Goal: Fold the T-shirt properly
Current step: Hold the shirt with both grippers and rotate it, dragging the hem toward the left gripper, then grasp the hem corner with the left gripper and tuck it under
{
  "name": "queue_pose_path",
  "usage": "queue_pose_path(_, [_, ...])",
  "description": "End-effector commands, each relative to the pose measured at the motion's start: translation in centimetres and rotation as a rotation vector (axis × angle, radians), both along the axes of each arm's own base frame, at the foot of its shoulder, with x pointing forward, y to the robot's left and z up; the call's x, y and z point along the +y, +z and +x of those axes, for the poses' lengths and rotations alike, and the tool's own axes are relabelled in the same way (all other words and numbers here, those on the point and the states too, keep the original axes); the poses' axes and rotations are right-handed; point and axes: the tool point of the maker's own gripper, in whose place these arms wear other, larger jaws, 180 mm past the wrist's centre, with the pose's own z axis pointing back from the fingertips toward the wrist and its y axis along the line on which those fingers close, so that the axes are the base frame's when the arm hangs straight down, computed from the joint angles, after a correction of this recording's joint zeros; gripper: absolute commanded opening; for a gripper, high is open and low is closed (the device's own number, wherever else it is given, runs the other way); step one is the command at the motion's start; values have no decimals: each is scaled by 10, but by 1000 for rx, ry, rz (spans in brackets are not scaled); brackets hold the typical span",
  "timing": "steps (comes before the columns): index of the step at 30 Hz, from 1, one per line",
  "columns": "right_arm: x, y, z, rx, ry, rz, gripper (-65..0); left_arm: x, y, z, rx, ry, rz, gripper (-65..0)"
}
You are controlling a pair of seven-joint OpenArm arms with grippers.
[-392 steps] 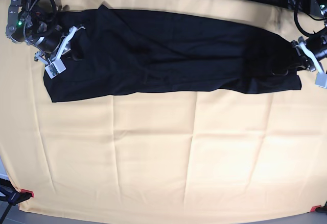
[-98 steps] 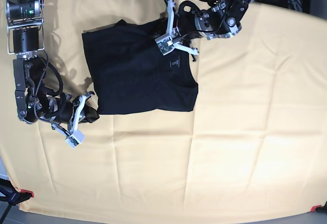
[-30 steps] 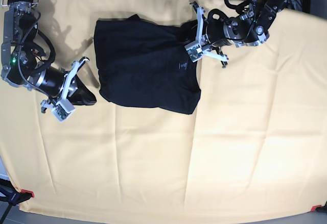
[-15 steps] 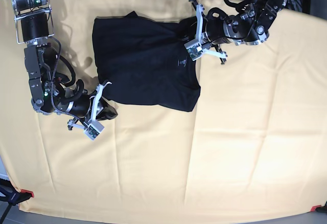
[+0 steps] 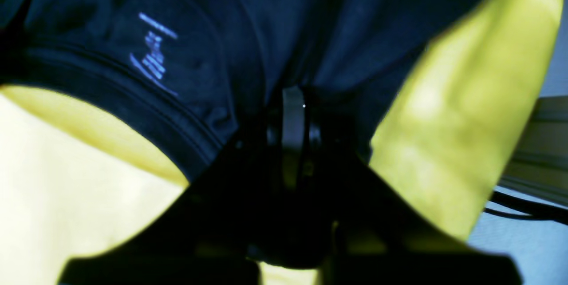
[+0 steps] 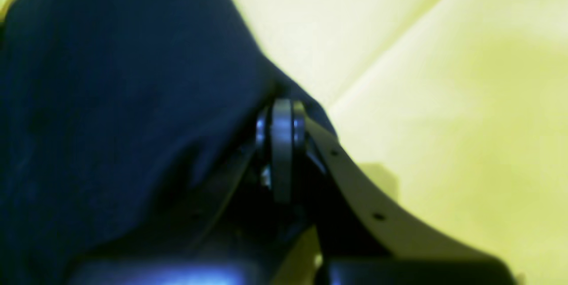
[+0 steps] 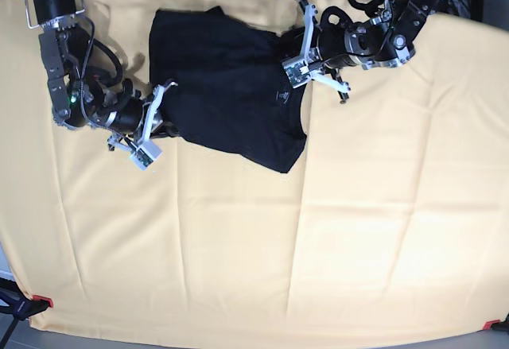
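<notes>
1. Fabric of the T-shirt (image 7: 227, 87) hung from both claws, folded into a rough dark block over the far middle of the desk (image 7: 318, 246), which was covered by a pale yellow cloth (image 7: 238, 238).
2. Its lower right corner (image 7: 288, 162) pointed toward the near side, and the whole block hung askew to the desk edges.
3. A small pale neck label (image 7: 280, 96) showed near the shirt's right edge; the left wrist view showed the same label (image 5: 151, 54) just above the curved collar seam.
4. The left claw (image 7: 301, 69), on the right in the base view, was clamped tight on the T-shirt's right edge beside the collar, with dark cloth bunched around its closed tips (image 5: 290, 107).
5. The right claw (image 7: 155, 118), on the left in the base view, was pinched shut on the T-shirt's left lower edge, the fabric (image 6: 111, 98) draped over its tips (image 6: 282, 120).
6. The yellow cloth (image 5: 466, 112) lay flat below the left claw.
</notes>
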Motion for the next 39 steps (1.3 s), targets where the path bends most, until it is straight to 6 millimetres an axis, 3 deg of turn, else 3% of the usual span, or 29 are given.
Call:
queue_pose_path(1, [-1, 14, 0, -41, 28, 6, -650, 36, -17, 10, -28, 35, 196, -650])
queue_pose_path(8, [-14, 24, -29, -55, 5, 3, -650, 51, -5, 49, -183, 107, 238, -650])
queue_pose_path(15, [-38, 15, -47, 2, -113, 29, -650, 55, 7, 89, -287, 200, 198, -650])
queue_pose_path(23, [-13, 0, -77, 80, -151, 112, -650, 56, 32, 127, -382, 215, 189, -650])
queue_pose_path(26, [-8, 11, -78, 51, -130, 115, -650, 55, 36, 131, -396, 216, 187, -650])
queue_pose_path(32, [12, 41, -100, -10, -54, 116, -650, 43, 48, 143, -436, 213, 83, -650])
queue_pose_path(35, [14, 51, -102, -51, -48, 85, -650, 39, 49, 161, -458, 236, 27, -650])
queue_pose_path(39, [9, 47, -108, -40, -68, 42, -650, 36, 51, 189, -467, 276, 2, -650])
